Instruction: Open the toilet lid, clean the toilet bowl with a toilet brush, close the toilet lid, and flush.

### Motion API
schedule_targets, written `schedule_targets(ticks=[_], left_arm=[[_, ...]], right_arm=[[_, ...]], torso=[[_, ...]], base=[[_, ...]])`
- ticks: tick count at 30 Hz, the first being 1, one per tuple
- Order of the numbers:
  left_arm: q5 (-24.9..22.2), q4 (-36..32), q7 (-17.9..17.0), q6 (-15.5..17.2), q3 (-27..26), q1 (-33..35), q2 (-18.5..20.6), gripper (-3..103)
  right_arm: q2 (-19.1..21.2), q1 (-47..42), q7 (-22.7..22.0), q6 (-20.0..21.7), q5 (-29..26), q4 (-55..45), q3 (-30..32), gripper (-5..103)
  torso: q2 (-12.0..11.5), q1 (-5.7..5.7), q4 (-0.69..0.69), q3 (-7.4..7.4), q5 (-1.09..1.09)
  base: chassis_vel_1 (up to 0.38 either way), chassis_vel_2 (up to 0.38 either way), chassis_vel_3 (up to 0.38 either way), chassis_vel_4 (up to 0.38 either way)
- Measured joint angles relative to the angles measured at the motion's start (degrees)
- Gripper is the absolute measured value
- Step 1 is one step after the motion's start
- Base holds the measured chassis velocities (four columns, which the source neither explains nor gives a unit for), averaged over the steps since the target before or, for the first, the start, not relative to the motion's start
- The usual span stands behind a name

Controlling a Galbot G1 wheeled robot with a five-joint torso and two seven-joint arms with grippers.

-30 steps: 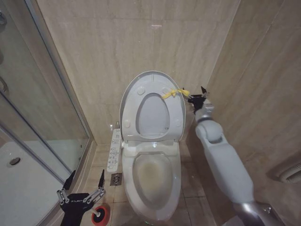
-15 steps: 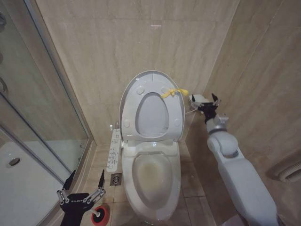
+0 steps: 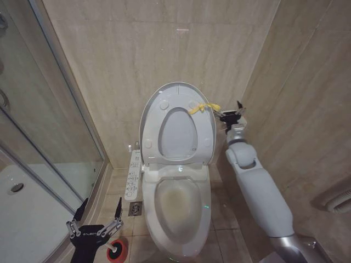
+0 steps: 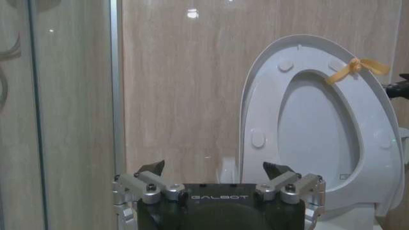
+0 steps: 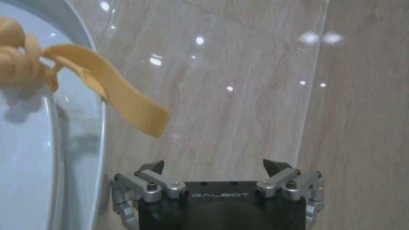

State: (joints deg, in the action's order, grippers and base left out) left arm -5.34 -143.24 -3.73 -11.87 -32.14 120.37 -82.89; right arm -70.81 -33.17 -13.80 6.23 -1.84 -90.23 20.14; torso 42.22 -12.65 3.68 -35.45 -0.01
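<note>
Head view: toilet lid (image 3: 176, 118) upright against the wall, toilet bowl (image 3: 178, 211) exposed. Right gripper (image 3: 231, 115) just beside the yellow strap (image 3: 203, 107), jaws spread, empty. Left gripper (image 3: 94, 222) low, above the toilet brush (image 3: 115, 250).
Left wrist view: jaws spread, likely staged for the brush.
Right wrist view: strap hangs free.

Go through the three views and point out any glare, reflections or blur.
Head view: even light, a soft sheen on the raised lid. Left wrist view: a bright lamp reflection on the wall tile; faint reflections on the shower glass. Right wrist view: scattered bright glints on the glossy wall; the yellow strap close to the camera looks soft and blurred.
</note>
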Motion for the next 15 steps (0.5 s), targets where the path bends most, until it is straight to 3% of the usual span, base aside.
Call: schedule_targets(ticks=[6, 15], left_arm=[[0.0, 0.0, 0.0, 0.0, 0.0, 0.0, 0.0, 100], [0.0, 0.0, 0.0, 0.0, 0.0, 0.0, 0.0, 100]], right_arm=[[-1.0, 2.4, -0.1, -1.1, 1.1, 2.5, -1.2, 100], [2.9, -2.7, 2.0, 0.5, -6.3, -6.0, -1.0, 100]], torso=[[0.0, 0.0, -0.03, 0.0, 0.0], [0.0, 0.01, -0.03, 0.0, 0.02]], base=[[0.0, 0.0, 0.0, 0.0], [0.0, 0.0, 0.0, 0.0]])
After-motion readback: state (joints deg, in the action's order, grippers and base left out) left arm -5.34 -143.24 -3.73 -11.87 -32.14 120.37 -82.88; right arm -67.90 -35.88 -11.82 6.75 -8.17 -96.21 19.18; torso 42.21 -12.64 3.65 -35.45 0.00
